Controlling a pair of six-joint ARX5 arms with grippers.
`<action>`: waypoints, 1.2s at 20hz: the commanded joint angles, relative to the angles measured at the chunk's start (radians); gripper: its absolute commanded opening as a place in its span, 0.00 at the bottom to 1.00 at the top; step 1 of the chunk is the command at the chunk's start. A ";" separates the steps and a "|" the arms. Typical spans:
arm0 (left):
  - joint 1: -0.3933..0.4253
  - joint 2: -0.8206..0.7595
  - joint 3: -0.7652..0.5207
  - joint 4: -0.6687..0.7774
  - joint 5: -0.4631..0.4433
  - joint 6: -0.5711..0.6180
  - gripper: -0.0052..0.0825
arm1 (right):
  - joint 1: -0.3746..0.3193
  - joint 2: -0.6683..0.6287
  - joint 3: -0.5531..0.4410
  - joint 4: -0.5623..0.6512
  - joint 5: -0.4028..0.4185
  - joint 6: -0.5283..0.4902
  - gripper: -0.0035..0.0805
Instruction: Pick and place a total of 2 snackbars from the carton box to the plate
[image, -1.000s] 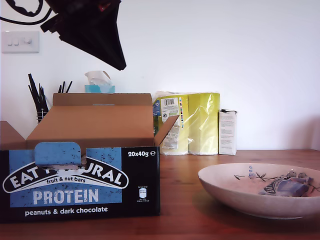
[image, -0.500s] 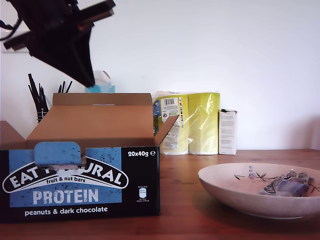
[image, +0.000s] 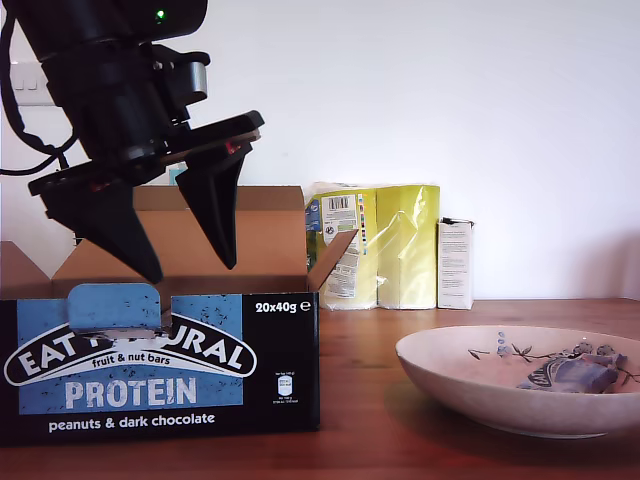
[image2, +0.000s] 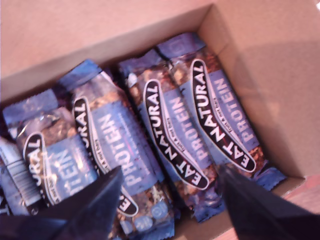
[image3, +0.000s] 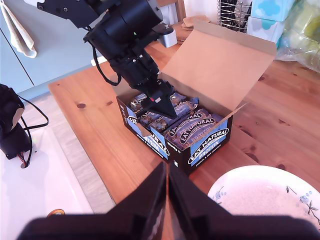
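My first gripper (image: 190, 272) hangs over the open carton box (image: 160, 365) with its jaws spread wide and nothing between them, tips pointing down into the opening, a stance that looks meant to straddle one bar from above. Through the first wrist view, the snackbars (image2: 170, 135) lie flat and side by side in the box, wrappers touching, logos up; the second and third from the box's end wall sit between the spread fingertips (image2: 100, 200), so either could be the target, and I cannot tell which the jaws are lined up on. The tight packing probably explains the wide opening: the fingers need room to slide down at a bar's edges without dragging its neighbour. My second gripper (image3: 167, 197) is held well back and high, its jaws pressed together on nothing, watching the box and the rim of the plate (image3: 235, 187) from a distance, likely parked out of the working arm's way. In the exterior view the plate sits on the wooden table (image: 370, 340) to the box's right, apart from it, and one snackbar (image: 575, 375) already lies inside it. Judging by that, one bar is delivered and this descent is for the second.
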 joint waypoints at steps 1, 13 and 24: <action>0.008 0.032 0.008 -0.004 -0.016 -0.018 0.78 | 0.005 0.000 -0.018 0.011 -0.001 -0.001 0.03; 0.039 0.102 0.008 0.032 -0.018 -0.017 0.76 | 0.005 0.000 -0.018 0.011 0.000 -0.006 0.03; 0.039 0.173 0.008 0.044 0.010 -0.016 0.74 | 0.005 0.000 -0.018 0.011 0.000 -0.006 0.03</action>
